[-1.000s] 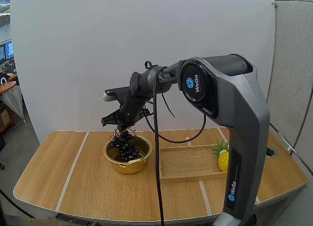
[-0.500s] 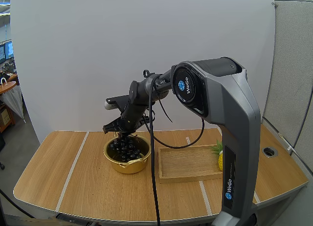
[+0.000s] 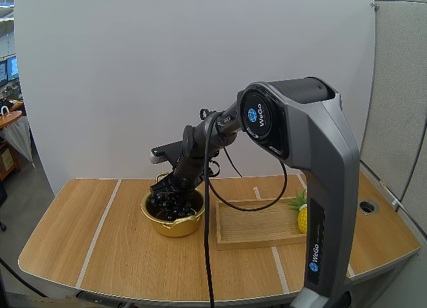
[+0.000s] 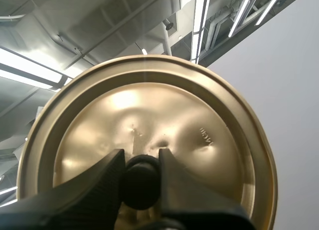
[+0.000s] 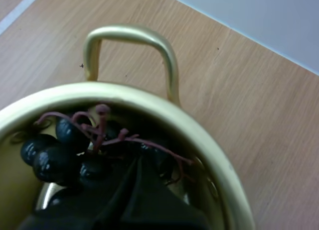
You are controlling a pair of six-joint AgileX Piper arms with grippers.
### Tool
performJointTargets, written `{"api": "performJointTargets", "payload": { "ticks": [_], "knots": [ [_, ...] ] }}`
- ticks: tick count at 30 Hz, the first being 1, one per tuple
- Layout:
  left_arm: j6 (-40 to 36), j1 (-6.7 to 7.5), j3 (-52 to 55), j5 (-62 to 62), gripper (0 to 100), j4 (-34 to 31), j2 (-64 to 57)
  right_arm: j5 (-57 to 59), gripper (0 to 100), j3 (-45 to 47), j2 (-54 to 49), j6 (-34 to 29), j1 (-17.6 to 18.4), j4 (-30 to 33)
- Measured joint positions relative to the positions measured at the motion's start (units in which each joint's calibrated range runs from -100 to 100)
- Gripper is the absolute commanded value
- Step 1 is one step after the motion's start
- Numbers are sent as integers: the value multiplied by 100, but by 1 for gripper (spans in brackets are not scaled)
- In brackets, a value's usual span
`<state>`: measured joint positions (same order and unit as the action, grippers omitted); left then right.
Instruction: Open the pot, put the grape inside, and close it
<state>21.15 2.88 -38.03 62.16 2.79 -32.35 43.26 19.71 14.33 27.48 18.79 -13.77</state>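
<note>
Fingers (image 4: 99,182) of left gripper (image 4: 141,160) clamp lid knob (image 4: 141,185); right gripper (image 5: 138,164) pinches grapes (image 5: 50,160) inside pot (image 3: 175,227); tray (image 3: 257,223), pineapple (image 3: 304,219) alongside.

The wooden table (image 3: 100,248) carries a gold pot (image 3: 175,225), a wooden tray (image 3: 253,226) just beside it, and a small pineapple (image 3: 304,217), apparently at the tray's end.

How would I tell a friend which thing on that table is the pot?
On the wooden table, look just left of the shallow wooden tray. The pot is the round, shiny gold one with a loop handle, dark grapes inside.
</note>
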Motion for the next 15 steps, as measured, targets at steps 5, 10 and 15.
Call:
{"api": "performJointTargets", "payload": {
  "ticks": [5,10,15],
  "knots": [
    [0,0,0,0,0,0,0,25,0,147,0,36,-9,26],
    [0,0,0,0,0,0,0,60,0,233,-15,99,-15,26],
    [0,0,0,0,0,0,0,60,0,245,-33,102,-17,26]
  ]
}}
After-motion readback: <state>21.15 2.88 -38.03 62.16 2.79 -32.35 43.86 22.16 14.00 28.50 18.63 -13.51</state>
